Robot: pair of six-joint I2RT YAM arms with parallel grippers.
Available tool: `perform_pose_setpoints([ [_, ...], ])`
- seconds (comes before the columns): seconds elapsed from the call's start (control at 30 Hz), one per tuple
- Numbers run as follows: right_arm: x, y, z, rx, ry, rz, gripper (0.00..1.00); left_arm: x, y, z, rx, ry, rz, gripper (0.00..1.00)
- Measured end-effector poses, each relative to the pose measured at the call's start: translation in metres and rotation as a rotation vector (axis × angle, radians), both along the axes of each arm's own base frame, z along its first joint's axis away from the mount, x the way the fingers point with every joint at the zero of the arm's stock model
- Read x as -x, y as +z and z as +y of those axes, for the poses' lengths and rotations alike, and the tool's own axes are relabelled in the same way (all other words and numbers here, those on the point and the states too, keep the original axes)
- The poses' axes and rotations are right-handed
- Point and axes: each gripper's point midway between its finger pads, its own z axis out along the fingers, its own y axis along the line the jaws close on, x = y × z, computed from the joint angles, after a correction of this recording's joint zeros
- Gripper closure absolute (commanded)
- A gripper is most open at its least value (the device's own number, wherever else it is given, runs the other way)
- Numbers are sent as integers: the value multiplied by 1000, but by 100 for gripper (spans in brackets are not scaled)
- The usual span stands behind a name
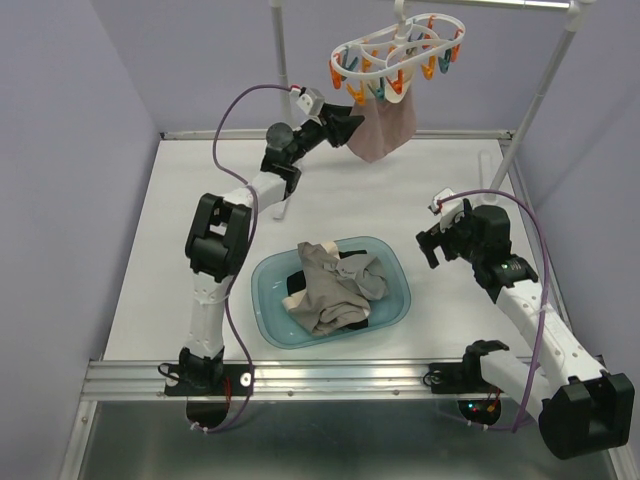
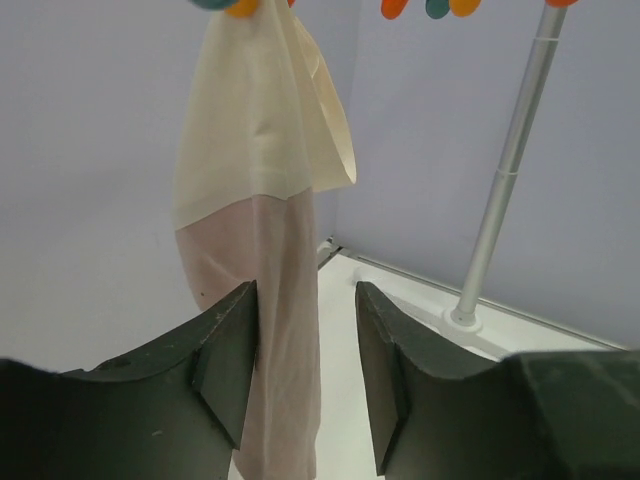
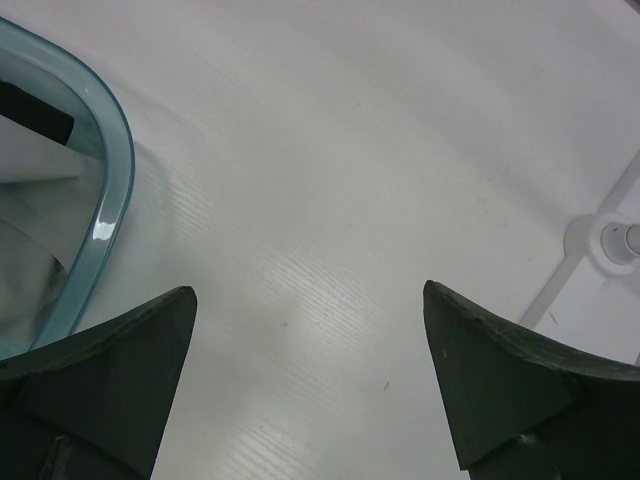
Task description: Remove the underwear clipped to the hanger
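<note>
I'm holding my left gripper, half open and empty, at the pale pink underwear. It's light, limp cloth, so I'm planning a pinch low down. My right gripper is hanging wide open.

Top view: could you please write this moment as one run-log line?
left hand: open at pink garment | right hand: open, over table by basin | hanger: pink garment clipped | basin: other garments
</note>
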Motion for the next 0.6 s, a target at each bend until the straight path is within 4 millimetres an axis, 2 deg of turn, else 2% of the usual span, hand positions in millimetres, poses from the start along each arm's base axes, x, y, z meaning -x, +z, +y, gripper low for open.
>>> perform_pose_setpoints([
  [0.03, 0, 0, 0, 0, 1, 0, 0, -1, 2, -1, -6, 5, -6, 53],
  [0.07, 0, 0, 0, -1, 1, 0, 0, -2, 3, -2, -10, 10, -9, 65],
  [0.27, 0, 0, 1, -3, 6, 1, 0, -11, 7, -1, -35, 51, -14, 100],
  [0.5, 1, 0, 3, -8, 14, 1, 0, -13, -1, -3, -58, 60, 6, 100],
  [0.6, 1, 0, 3, -8, 14, 2, 0, -4, -4, -2, -46, 45, 18, 100],
])
